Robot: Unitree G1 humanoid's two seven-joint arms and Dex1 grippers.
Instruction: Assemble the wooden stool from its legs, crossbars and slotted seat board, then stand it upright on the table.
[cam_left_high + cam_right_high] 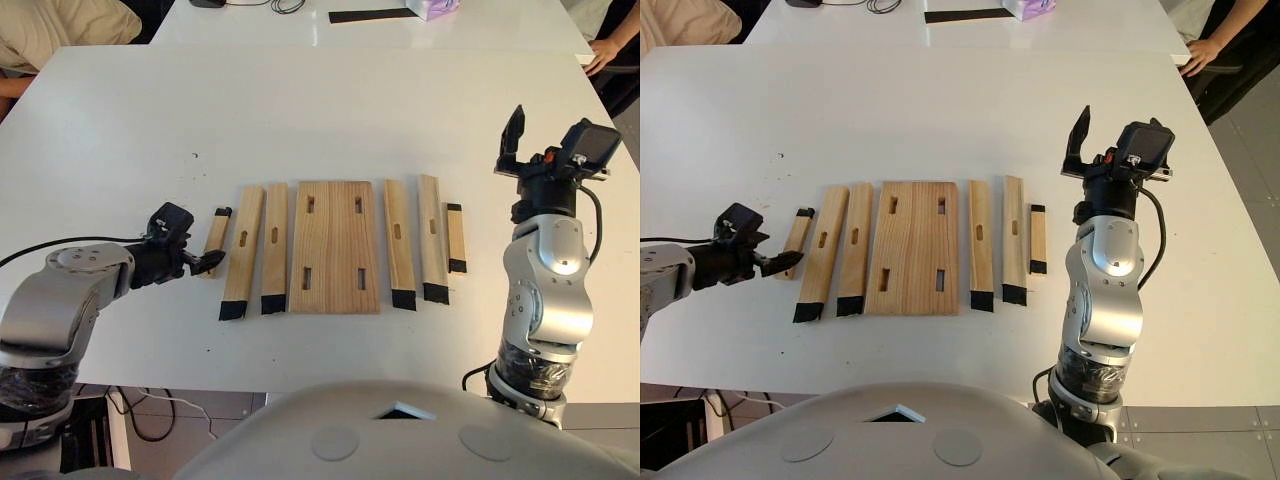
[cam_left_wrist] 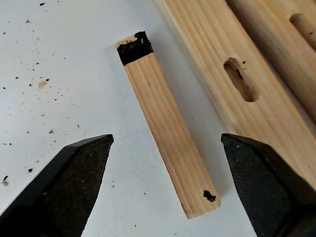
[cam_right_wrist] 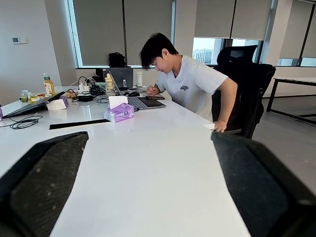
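Note:
The slotted seat board point(image 1: 334, 246) lies flat mid-table. Two long legs point(image 1: 242, 250) point(image 1: 274, 246) lie to its left and two more point(image 1: 399, 243) point(image 1: 432, 237) to its right, all with black-tipped ends. A short crossbar point(image 1: 216, 238) lies at the far left of the row, another crossbar point(image 1: 456, 238) at the far right. My left gripper point(image 1: 205, 262) is open, low at the near end of the left crossbar point(image 2: 165, 148), one finger point(image 2: 74, 182) on each side without touching it. My right gripper point(image 1: 522, 138) is open and held high at the table's right, pointing away from the parts.
The white table point(image 1: 300, 110) has bare room behind the row of parts and on both sides. A second table behind carries a black strip point(image 1: 372, 15) and a purple tissue pack point(image 3: 118, 112). The near table edge runs just below the parts.

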